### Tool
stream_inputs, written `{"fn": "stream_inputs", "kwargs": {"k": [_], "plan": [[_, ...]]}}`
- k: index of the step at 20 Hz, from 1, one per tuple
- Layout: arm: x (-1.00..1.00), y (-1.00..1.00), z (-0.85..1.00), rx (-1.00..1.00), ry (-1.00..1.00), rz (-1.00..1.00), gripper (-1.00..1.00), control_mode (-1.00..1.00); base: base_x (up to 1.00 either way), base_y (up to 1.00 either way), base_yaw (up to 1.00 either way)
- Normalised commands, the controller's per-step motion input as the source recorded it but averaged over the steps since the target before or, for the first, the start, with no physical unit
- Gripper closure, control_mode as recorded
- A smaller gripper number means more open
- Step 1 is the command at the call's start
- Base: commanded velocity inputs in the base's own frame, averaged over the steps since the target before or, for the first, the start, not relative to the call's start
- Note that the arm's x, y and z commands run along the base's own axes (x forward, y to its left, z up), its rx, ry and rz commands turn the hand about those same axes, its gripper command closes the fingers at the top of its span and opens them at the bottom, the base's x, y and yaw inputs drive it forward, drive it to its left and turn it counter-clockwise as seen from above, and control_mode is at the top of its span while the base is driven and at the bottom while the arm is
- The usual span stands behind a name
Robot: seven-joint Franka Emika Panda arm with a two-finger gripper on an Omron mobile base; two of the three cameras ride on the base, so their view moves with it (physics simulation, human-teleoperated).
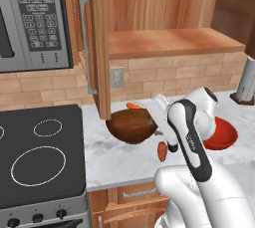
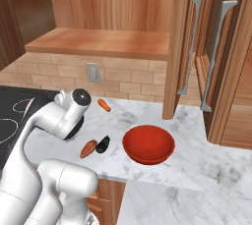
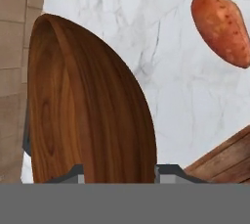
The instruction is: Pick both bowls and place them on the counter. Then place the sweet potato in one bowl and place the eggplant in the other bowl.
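My gripper [image 3: 122, 174] is shut on the rim of the dark brown wooden bowl [image 3: 83, 105], which stands tilted steeply on edge. That bowl [image 1: 130, 125] hangs over the left part of the marbled counter [image 1: 114, 162], near the cabinet door, with my gripper [image 1: 153, 122] at its right rim. The red bowl [image 2: 147, 143] sits upright on the counter [image 2: 206, 170], also seen past the arm [image 1: 224, 135]. The sweet potato [image 2: 88, 148] lies beside the dark eggplant [image 2: 102, 144], left of the red bowl. The sweet potato [image 3: 219, 27] shows beyond the held bowl.
An orange carrot [image 2: 103, 104] lies by the back wall. The black stovetop [image 1: 40, 157] borders the counter on the left, with a microwave [image 1: 30, 18] above it. An open cabinet door [image 1: 99, 48] hangs over the brown bowl, beside a bare shelf [image 1: 169, 43].
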Motion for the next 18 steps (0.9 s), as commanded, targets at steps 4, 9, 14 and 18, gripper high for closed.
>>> {"fn": "stream_inputs", "kwargs": {"k": [4,9,14,18], "plan": [[0.45,0.23,-0.53,-0.01,0.0,0.02,1.0,-1.0,0.0,0.0,0.0],[0.38,0.04,-0.58,0.01,-0.03,0.01,1.0,-1.0,0.0,0.0,0.0],[0.29,0.05,-0.53,0.0,0.0,0.01,1.0,-1.0,0.0,0.0,0.0],[0.1,0.03,-0.36,0.0,0.02,0.01,1.0,-1.0,0.0,0.0,0.0]]}}
